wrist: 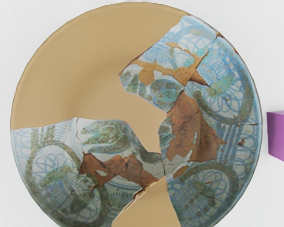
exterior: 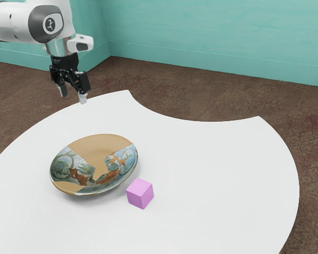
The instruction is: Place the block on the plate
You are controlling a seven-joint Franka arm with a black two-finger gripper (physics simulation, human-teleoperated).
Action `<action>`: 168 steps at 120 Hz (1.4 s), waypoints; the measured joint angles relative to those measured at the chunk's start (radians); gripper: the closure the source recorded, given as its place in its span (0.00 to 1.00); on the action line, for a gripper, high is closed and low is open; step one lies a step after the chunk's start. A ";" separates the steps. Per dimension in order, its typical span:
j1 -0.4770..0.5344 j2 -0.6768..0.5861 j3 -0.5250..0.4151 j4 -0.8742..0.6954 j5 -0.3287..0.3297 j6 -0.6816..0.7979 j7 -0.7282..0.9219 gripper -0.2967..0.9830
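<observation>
A: Arm count?
B: One, white and dark grey [exterior: 26, 22], in from the exterior view's upper left. One black gripper [exterior: 73, 94] on it, raised, well apart from block and plate.
A: State of the tool?
B: Open. Two fingers, pale tips [exterior: 82, 99], standing apart.
A: Blocks?
B: One. Pink-violet block [exterior: 140, 193], on the tabletop, just beside the plate toward the exterior view's right. Off the plate; wrist view gives a thin strip of white between block and rim.
A: Plates?
B: One plate [exterior: 98, 150], round, rim raised. Plain tan over part of it, the rest painted in blue, green and rust-brown, with loops and leafy shapes. Several cracks cross the painted part.
A: Table?
B: One, white table [exterior: 212, 174], holding two items: one block, one plate. Rounded outline, one concave bite in the far edge, two corners flanking it.
A: Surroundings?
B: Brown mottled floor [exterior: 164, 79], teal walls [exterior: 217, 37], two faces of them meeting behind the arm.
</observation>
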 joint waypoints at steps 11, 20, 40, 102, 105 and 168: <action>0.000 0.001 0.000 0.000 -0.001 0.009 -0.004 0.23; 0.000 0.001 0.000 0.000 0.000 0.013 -0.007 0.23; 0.001 -0.012 -0.018 -0.050 0.007 0.022 -0.008 0.23; -0.061 -0.072 -0.154 -0.487 -0.004 0.424 0.491 0.23; -0.059 -0.068 -0.159 -0.496 -0.003 0.440 0.519 0.23; -0.123 0.085 -0.219 -0.519 0.027 0.631 0.913 0.23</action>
